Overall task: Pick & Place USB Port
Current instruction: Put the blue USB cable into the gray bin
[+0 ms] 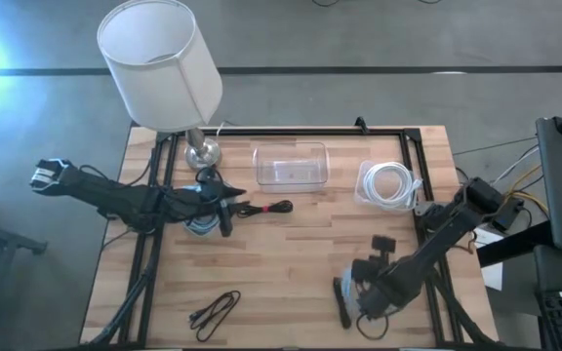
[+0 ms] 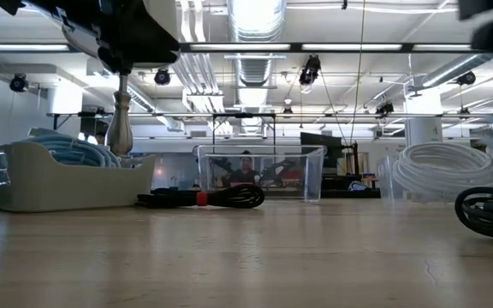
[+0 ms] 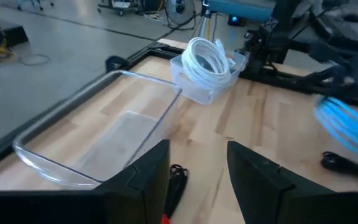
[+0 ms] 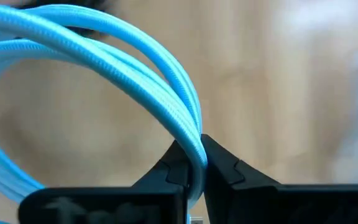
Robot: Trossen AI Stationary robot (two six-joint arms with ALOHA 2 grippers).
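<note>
– What is gripped?
– A braided, round blue cable [image 4: 135, 59] is pinched between the closed fingers of the right gripper [image 4: 194, 146], at the table's [image 1: 291, 263] 5 o'clock.
– And the left gripper [image 3: 197, 155]?
– Its fingers are held spread, at 9 o'clock.
– What is counted?
– Three black cables: one [image 1: 216, 312] at 7 o'clock, one at 5, one with a red tie [image 1: 266, 208] near the centre. Farther off, one clear plastic box [image 1: 290, 165] at 12, one white coil [image 1: 388, 183] at 2, one white-shaded lamp [image 1: 159, 63] at 11.
</note>
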